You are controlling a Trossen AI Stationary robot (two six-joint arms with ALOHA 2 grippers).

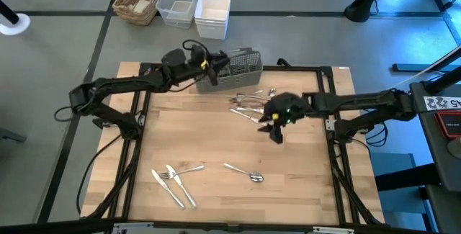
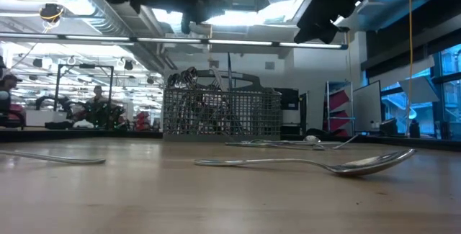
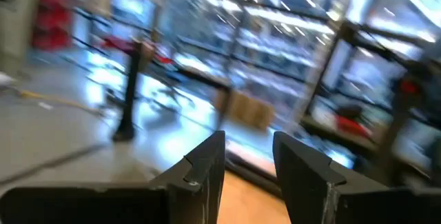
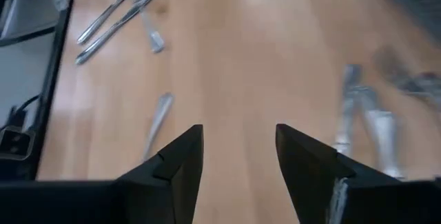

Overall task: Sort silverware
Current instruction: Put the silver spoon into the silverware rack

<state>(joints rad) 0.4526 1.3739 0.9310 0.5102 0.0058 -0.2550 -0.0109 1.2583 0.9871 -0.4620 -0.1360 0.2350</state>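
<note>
Your left gripper (image 1: 218,66) is hanging over the near-left corner of the grey mesh caddy (image 1: 241,72) at the back of the table (image 1: 216,140). Its two dark fingers (image 3: 207,162) are standing apart with nothing between them, so it is let go and holding nothing. Your right gripper (image 1: 272,126) is hovering over the bare wood just in front of the loose pile, and its fingers (image 4: 182,158) are spread wide with only table showing between them, so it is holding nothing too.

You are looking at silverware in three spots. Some pieces are standing up inside the caddy (image 2: 220,111), with their tops poking over its rim. A small pile (image 1: 252,103) is lying flat just in front of the caddy, right beside your right gripper. More pieces are lying near the front edge: a spoon (image 1: 245,172) is sitting alone toward the middle, and a bunch of knives and forks (image 1: 173,180) is lying to its left, some crossing each other.

Behind the table, on the floor, a woven basket (image 1: 138,0) and two pale plastic bins (image 1: 194,7) are sitting side by side
</note>
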